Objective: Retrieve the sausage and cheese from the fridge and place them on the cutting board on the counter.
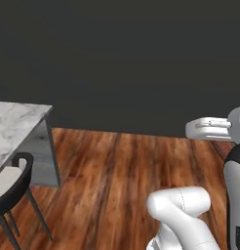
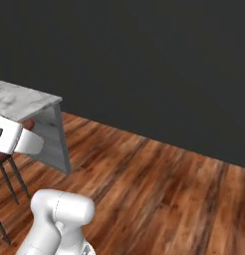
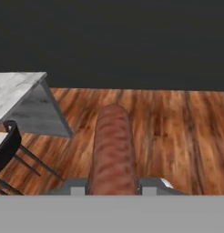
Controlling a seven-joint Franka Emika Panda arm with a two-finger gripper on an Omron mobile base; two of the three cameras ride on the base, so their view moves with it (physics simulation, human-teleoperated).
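A: What are you made of?
B: My arm (image 1: 183, 215) is glossy white, with rounded, bulbous links and a faint dashed seam round one joint. A dark grey band runs along one link, which bears small pale lettering

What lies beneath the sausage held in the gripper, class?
Below the sausage, gripped between the gripper fingers, lies brown wooden floor. The floor directly under the sausage is covered by it. A marble-topped counter stands off to one side.
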